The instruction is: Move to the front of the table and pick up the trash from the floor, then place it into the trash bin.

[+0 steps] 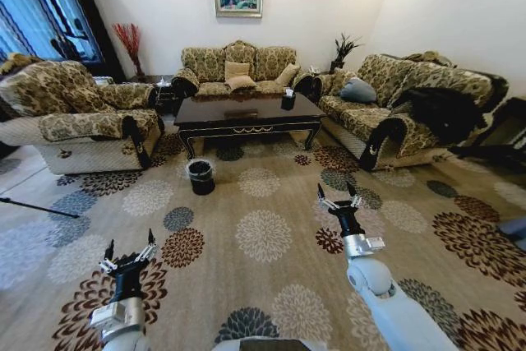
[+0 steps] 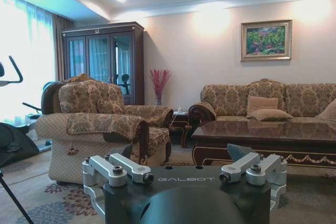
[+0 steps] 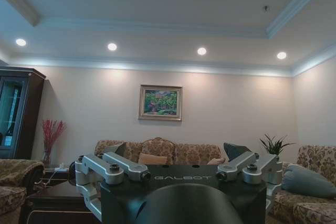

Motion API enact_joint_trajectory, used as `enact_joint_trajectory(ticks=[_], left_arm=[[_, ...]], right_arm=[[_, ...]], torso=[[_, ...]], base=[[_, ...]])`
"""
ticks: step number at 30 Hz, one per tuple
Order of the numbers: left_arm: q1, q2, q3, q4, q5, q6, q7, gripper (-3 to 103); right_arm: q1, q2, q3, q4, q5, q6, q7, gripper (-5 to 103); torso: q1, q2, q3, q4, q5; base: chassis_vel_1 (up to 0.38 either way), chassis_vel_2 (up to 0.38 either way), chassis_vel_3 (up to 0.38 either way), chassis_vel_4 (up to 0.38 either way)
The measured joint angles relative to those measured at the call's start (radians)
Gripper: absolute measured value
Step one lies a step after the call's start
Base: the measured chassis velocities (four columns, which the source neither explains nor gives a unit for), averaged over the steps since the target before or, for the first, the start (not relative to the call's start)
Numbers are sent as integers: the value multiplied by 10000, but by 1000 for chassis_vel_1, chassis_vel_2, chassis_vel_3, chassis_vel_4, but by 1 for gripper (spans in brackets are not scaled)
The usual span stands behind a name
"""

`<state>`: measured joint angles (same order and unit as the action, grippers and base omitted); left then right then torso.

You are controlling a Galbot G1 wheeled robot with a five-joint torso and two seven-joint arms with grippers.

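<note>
across the flowered carpet from you, the table [image 1: 247,117] sits between the sofas, a small dark box [image 1: 288,101] at its right end. just before its left front leg stands the trash bin [image 1: 200,177], its liner folded over the rim; you cannot make out what's inside. your left gripper [image 1: 129,255] and right gripper [image 1: 339,196] both hover spread wide, holding nothing.

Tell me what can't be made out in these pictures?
- Trash: head view, too small to pick out against the patterned carpet.
- Trash bin: its contents, hidden by the bag-lined rim.
- Floor under the table: shadowed.
- Left gripper and right gripper: both open, empty; wrist views partly hide their fingertips behind the links.
</note>
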<state>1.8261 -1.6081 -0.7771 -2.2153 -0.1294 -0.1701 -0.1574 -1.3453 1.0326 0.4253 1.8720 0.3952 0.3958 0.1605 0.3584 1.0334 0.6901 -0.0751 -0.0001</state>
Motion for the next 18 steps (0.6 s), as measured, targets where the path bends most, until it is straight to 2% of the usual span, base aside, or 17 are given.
enact_joint_trajectory(ticks=[4, 18], left_arm=[[0, 0, 0, 0, 0, 0, 0, 100], [0, 0, 0, 0, 0, 0, 0, 100]], right_arm=[[0, 0, 0, 0, 0, 0, 0, 100], [0, 0, 0, 0, 0, 0, 0, 100]], torso=[[115, 274, 153, 0, 0], [373, 844, 461, 0, 0]], base=[[0, 0, 0, 0], [0, 0, 0, 0]])
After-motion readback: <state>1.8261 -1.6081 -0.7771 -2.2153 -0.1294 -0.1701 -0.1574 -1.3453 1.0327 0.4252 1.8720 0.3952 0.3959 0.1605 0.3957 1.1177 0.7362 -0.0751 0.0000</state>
